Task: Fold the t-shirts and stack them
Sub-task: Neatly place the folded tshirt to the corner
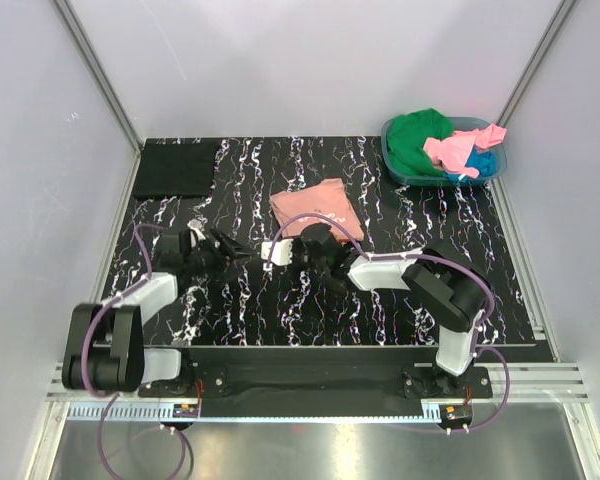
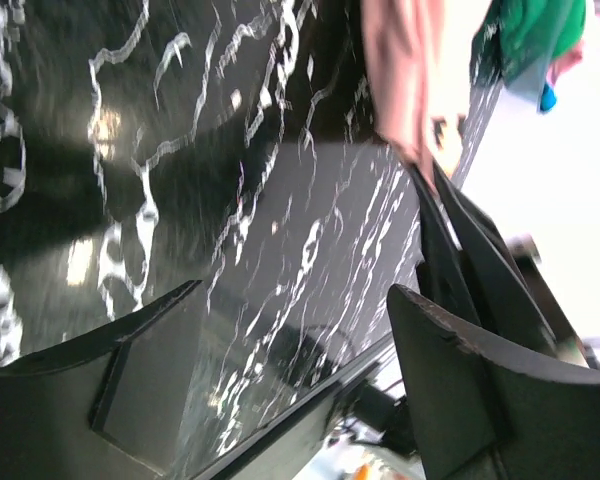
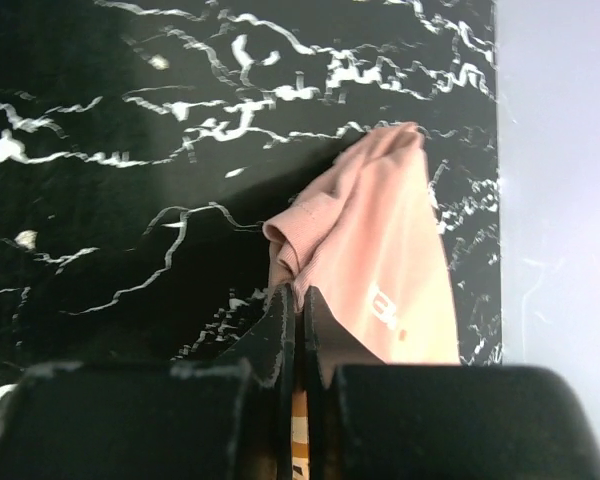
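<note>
Right gripper [image 3: 295,296] jaws are pressed together, and a raised fold at the near edge of the salmon-pink t-shirt [image 3: 395,250] is pinched between their tips. This is made plain only by the right wrist view; from above, the gripper is seen merely as a dark shape overlapping that edge. A small brown-white print [image 3: 385,308] on the shirt is picked out by the same wrist view and can be made out only faintly from above. The salmon-pink t-shirt is laid folded on the black marbled table [image 1: 250,300].

The left gripper [image 2: 295,290] is held to the left of the shirt's near edge, apart from it, over bare table. Its fingers are spread wide with nothing between them, which is shown clearly by the left wrist view and only roughly from above.

The wider layout is given by the top view. A black t-shirt [image 1: 175,168] is laid flat and folded, well to the left of the salmon-pink t-shirt and beyond it. A teal basket [image 1: 420,181] is set well to the right of the salmon-pink t-shirt and beyond it, and a green t-shirt [image 1: 418,140], a bright pink t-shirt [image 1: 460,150] and a blue t-shirt [image 1: 485,163] are heaped in it. Only slivers of green and blue are caught at the corner of the left wrist view.
</note>
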Controlling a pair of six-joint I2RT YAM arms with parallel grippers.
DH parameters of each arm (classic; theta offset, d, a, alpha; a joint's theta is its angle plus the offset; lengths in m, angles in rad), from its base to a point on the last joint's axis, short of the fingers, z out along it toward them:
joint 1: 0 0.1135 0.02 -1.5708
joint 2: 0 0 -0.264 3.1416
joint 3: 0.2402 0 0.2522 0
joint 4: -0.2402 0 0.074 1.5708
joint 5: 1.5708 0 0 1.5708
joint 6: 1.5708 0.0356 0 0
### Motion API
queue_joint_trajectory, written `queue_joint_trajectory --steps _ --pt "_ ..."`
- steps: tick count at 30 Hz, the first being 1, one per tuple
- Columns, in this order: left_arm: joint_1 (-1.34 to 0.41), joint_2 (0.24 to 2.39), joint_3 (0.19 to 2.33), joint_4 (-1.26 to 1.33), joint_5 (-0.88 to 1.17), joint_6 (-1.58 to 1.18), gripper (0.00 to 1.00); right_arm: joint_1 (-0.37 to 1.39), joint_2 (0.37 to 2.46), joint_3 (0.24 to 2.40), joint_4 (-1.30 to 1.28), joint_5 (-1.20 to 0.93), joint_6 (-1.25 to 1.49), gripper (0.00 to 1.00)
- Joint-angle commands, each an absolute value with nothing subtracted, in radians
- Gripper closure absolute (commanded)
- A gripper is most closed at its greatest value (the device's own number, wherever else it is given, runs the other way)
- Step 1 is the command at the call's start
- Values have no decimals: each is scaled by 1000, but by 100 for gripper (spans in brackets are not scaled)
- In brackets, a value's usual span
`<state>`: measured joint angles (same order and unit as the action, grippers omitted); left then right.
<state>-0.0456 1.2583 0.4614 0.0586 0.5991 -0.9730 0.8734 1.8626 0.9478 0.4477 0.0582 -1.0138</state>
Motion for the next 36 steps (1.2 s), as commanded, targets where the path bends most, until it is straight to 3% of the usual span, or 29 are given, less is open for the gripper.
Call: queue_joint_trajectory --steps 1,7,18,29,36 --pt "-69 1385 549 262 608 -1068 19 877 1810 983 411 80 -947 100" --pt "-123 1589 681 386 592 -1186 11 870 1786 985 402 71 -931 100" --pt "-206 1885 879 357 499 -1348 2 828 1726 968 413 54 -858 100" --pt "-233 2013 973 351 420 -1466 1 810 1720 977 414 17 -822 100" --pt "-253 2029 1017 272 345 -1482 10 805 1721 986 437 20 -787 100"
